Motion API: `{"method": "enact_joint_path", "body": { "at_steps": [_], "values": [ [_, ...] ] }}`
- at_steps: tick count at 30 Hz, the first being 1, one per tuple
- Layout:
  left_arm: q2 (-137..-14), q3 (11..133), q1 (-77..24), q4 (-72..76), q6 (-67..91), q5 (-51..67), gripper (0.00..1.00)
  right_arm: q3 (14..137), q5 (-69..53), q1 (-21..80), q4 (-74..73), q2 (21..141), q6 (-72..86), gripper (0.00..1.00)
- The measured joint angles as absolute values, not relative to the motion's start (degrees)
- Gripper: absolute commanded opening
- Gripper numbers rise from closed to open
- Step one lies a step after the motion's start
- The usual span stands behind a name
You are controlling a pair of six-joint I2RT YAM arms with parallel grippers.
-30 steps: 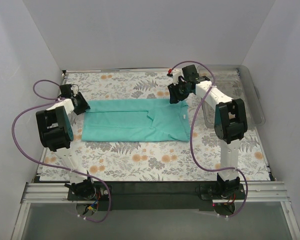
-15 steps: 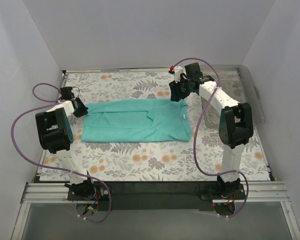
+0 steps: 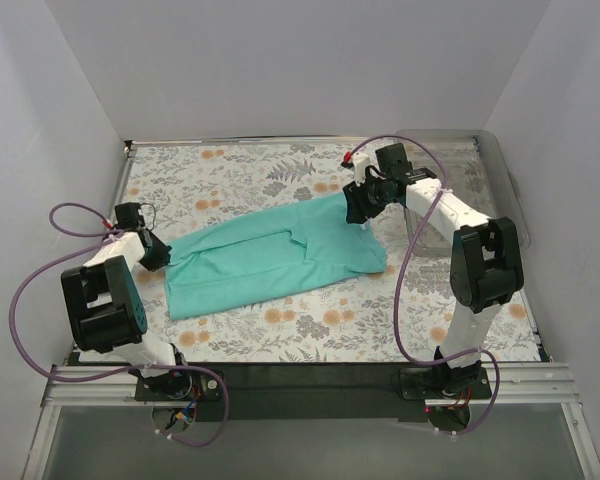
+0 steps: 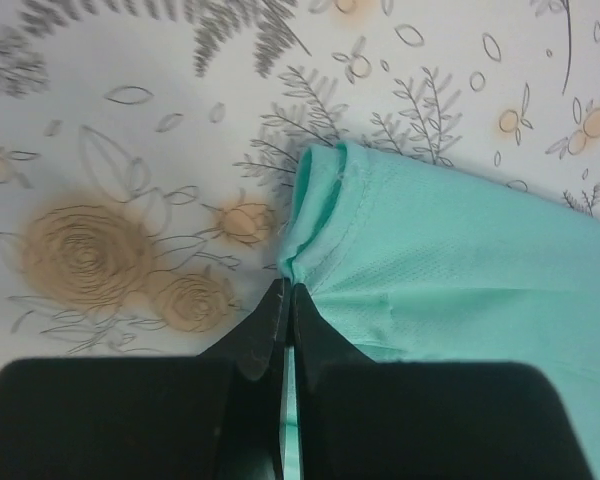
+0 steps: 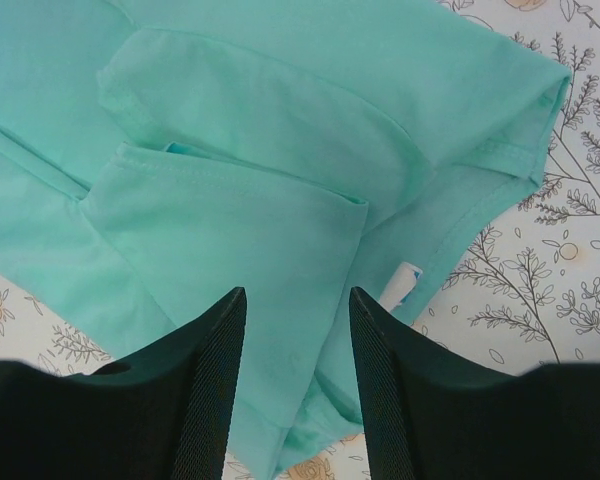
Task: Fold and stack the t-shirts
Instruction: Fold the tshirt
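The teal-green t-shirt (image 3: 280,255) lies partly folded and slanted on the floral cloth, its left end nearer to me than its right end. My left gripper (image 3: 162,256) is shut on the shirt's left edge. In the left wrist view the jaws (image 4: 287,290) pinch a bunched hem of the shirt (image 4: 460,270). My right gripper (image 3: 358,212) is over the shirt's right end. In the right wrist view it (image 5: 295,295) is open just above the layered cloth (image 5: 260,130), near a white label (image 5: 400,283).
A clear plastic bin (image 3: 490,190) stands at the back right, beside the right arm. The floral tablecloth (image 3: 280,170) covers the table, with white walls on three sides. Purple cables loop from both arms.
My left gripper has moved toward the near edge, dragging the shirt's left end with it, so the shirt now lies slanted. My right gripper has shifted slightly right and nearer over the shirt's right end.
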State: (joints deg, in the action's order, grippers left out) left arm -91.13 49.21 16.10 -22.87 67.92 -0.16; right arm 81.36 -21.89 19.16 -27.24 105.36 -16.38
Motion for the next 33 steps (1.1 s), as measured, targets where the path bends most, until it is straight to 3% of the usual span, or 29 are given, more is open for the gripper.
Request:
{"method": "enact_joint_path", "body": {
  "at_steps": [7, 11, 12, 13, 14, 18, 28, 33],
  "values": [
    [-88.8, 50.0, 18.7, -23.1, 66.2, -4.9, 0.0, 81.4, -24.4, 19.2, -26.9, 105.0, -17.8, 0.45],
    [-90.5, 50.2, 18.7, -23.0, 64.8, -6.0, 0.41, 84.3, -25.5, 19.3, -27.0, 106.7, -18.1, 0.45],
    [-90.5, 50.2, 18.7, -23.0, 64.7, -6.2, 0.62, 85.3, -25.6, 19.4, -26.9, 107.3, -18.2, 0.45],
    [-90.5, 50.2, 18.7, -23.1, 64.5, -6.2, 0.74, 86.6, -25.8, 19.6, -27.0, 108.1, -18.2, 0.45],
    [-90.2, 50.2, 18.7, -23.1, 64.6, -6.2, 0.78, 88.2, -25.9, 19.6, -27.1, 109.2, -18.2, 0.45],
    [-86.0, 50.1, 18.7, -23.6, 64.9, -6.3, 0.8, 94.3, -25.0, 20.2, -26.9, 113.9, -17.6, 0.45],
    [-60.6, 45.4, 18.7, -19.9, 65.1, -1.8, 0.82, 106.9, -14.1, 21.1, -26.8, 126.9, -12.6, 0.44],
    [-58.7, 43.4, 18.7, -19.2, 65.5, 2.9, 0.82, 109.7, -10.5, 21.1, -26.8, 130.3, -11.2, 0.44]
  ]
}}
